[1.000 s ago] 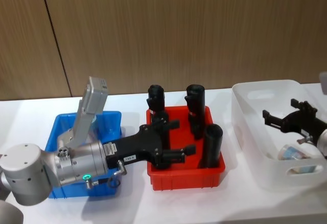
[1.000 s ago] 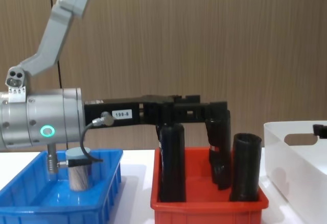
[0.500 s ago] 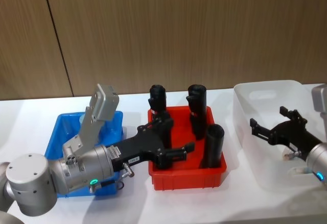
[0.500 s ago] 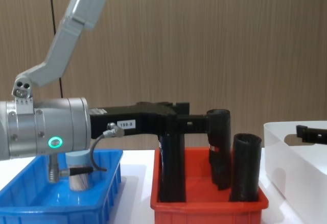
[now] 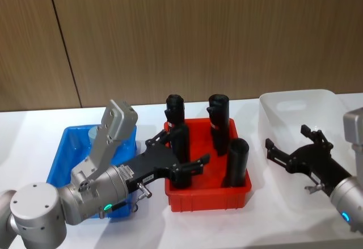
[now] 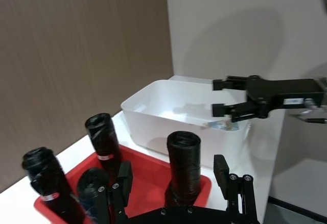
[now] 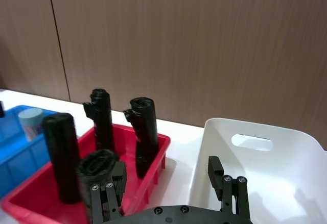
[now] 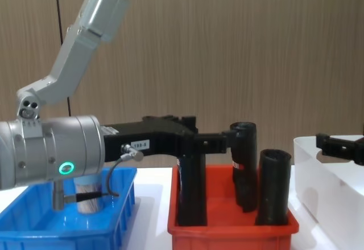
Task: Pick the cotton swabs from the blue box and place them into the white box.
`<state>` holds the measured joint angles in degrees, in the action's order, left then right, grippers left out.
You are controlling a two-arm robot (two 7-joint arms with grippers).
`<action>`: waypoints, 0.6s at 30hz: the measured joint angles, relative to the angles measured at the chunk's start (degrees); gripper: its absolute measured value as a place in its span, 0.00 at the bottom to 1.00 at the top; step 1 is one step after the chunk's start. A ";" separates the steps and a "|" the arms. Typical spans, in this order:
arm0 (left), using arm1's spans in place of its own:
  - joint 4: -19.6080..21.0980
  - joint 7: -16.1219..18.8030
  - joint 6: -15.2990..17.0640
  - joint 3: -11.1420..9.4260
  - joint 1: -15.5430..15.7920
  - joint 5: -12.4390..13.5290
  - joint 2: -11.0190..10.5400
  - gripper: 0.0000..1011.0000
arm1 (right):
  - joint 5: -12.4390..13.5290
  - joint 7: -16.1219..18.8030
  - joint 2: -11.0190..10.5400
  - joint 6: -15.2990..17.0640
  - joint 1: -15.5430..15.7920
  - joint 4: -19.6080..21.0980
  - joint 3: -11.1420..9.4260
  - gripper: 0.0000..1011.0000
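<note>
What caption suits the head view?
Left gripper open above the red bin of black cylinders, right gripper open by the white box, one cotton swab tub in the blue box.

Left gripper point(image 5: 182, 148) low over worktop point(image 5: 238, 226) middle, jaws spread, empty. Right gripper point(image 5: 288, 139) near worktop's right edge, jaws spread, empty, pointing left.

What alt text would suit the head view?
The left end effector, open, reaches over a red bin of black cylinders; the right end effector, open, hovers over a white box. A swab tub stands in a blue box.
</note>
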<state>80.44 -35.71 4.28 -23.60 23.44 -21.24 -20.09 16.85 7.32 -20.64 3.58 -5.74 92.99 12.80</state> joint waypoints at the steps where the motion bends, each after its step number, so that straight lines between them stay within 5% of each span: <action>1: 0.44 1.21 -0.12 -0.09 -0.35 0.32 -0.06 0.99 | -0.01 -0.23 0.10 -0.12 0.43 0.55 0.01 0.99; 18: 4.96 13.64 -1.41 -0.97 -3.87 3.80 -0.72 0.99 | -0.41 -3.51 1.32 -1.65 6.51 8.14 0.17 0.99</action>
<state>85.40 -22.07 2.87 -24.57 19.57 -17.45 -20.81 16.44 3.81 -19.32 1.93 0.76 101.13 12.97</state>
